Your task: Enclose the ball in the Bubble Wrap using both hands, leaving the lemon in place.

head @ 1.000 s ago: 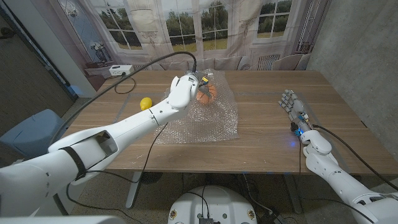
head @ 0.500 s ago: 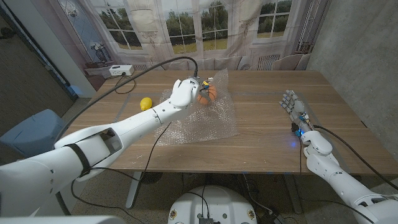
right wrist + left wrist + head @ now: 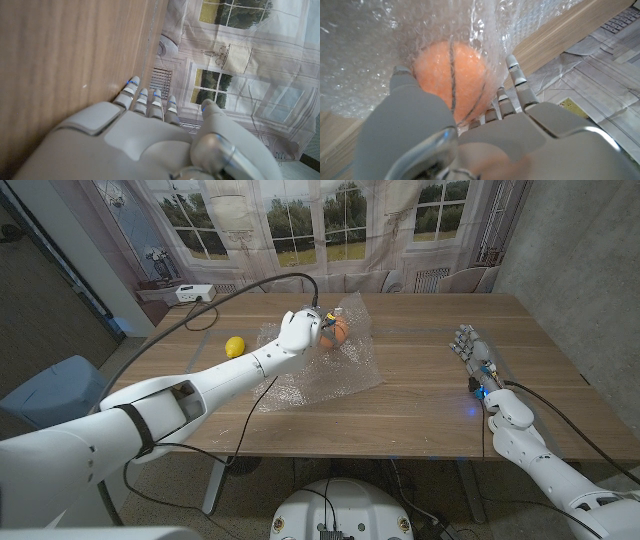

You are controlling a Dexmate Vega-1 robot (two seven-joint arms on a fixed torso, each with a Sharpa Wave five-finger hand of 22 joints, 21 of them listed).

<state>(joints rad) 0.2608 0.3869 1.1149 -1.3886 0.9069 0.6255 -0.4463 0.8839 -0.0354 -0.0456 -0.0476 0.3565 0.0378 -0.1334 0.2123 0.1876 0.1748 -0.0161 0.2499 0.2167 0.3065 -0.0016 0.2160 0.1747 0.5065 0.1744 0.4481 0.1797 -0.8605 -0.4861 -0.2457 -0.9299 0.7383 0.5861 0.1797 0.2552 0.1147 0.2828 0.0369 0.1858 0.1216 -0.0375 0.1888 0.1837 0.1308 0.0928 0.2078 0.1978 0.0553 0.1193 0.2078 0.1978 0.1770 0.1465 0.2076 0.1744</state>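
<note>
So the whole thing hinges on this: my left hand (image 3: 298, 328) is right on the ball (image 3: 335, 330), which sits just to its right on the far part of the Bubble Wrap (image 3: 330, 370), while my right hand (image 3: 468, 346) is well off to the right on the bare counter (image 3: 430, 395), holding nothing, fingers extended. Left is obviously the near one.

In the left wrist view the ball (image 3: 452, 75) is straight ahead of the palm with wrap already draped over it, and my fingers (image 3: 517, 77) are beside it, still open but closing, so I'd call that about to grip ball and wrap together. The rest of the sheet trails toward me.

My guess is the right hand has to travel left across the counter to the loose side. The lemon (image 3: 235, 346) sits left of the sheet, clear of everything.
</note>
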